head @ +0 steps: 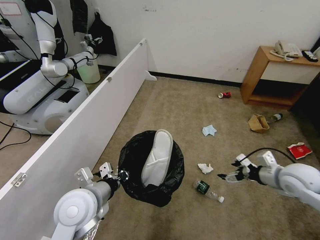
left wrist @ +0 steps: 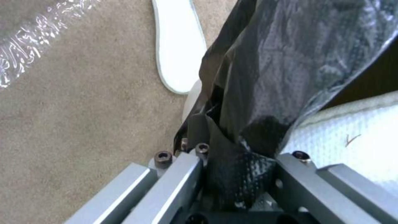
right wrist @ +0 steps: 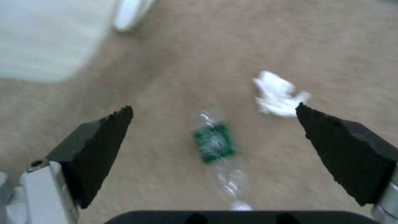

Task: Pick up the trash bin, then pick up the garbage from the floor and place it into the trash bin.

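Left pincer (head: 122, 174) is clamped closed, arm bent forward; right pincer (head: 226, 177) hangs spread wide, pointing left.

Trash bin (head: 150, 173): held off the carpet at centre-left, close beside the partition board (head: 76, 133), which runs along its left
Slipper (head: 157, 156): stands upright inside the trash bin, its upper end above the rim
Left gripper (head: 121, 175): at the bin's left rim, clamped on the bag edge
Right gripper (head: 226, 176): right of the bin, above the floor, fingers spread
Bottle (head: 208, 190): on the floor between bin and right gripper, nearer the robot
Tissue (head: 205, 168): just behind the bottle
Face mask (head: 209, 130): farther back, behind the tissue
Paper bag (head: 258, 123): right of the mask, a second bottle (head: 275, 117) touching its far side
Packet (head: 299, 150): far right
Can (head: 224, 95): near the back wall, left of the wooden stand (head: 256, 71)
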Robot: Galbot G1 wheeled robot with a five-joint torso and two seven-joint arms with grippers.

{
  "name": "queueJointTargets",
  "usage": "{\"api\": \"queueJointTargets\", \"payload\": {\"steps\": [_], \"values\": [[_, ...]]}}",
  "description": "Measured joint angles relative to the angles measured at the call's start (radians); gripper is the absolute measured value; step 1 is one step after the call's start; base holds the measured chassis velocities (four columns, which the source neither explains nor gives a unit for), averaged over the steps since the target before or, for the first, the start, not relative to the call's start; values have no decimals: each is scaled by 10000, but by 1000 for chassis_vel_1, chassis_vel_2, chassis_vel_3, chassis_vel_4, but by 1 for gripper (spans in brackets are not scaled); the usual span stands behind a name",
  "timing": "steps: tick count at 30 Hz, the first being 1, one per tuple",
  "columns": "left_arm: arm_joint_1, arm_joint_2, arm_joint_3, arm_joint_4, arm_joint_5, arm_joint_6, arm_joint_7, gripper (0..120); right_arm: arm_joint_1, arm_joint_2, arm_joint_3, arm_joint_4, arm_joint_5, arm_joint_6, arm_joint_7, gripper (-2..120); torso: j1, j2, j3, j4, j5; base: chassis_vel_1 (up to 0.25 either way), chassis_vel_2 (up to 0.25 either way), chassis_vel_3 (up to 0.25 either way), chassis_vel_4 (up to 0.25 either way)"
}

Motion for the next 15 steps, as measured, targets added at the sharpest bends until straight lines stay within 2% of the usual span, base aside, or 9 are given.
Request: {"api": "queueJointTargets", "payload": {"steps": [1,3,4,6,9,15], "values": [[0,0,0,0,0,0,0,0,0,0,0,0,0,0,0,100,0,0,0,0,0,0,0,0,0],[89,-18,-44,-15,137,7,91,0,1436,661,-1510,-470,9,-94,11,100,1,0,1,2,-1,0,0,0,0],[89,-18,-44,-15,137,7,91,0,1436,661,-1510,-470,9,-94,11,100,1,0,1,2,-1,0,0,0,0],[175,-48,-80,-63,226,12,151,0,2400,1163,-2428,-952,6,-132,38,100,0,0,1,5,-5,0,0,0,0],[242,-77,-131,-97,293,17,186,0,2858,1501,-2932,-1339,-7,-149,50,100,1,0,1,2,-2,0,0,0,0],[234,-67,-161,-106,313,22,208,0,2969,1682,-3314,-1824,-214,-136,-96,100,1,0,1,-1,-2,0,0,0,0]]}}
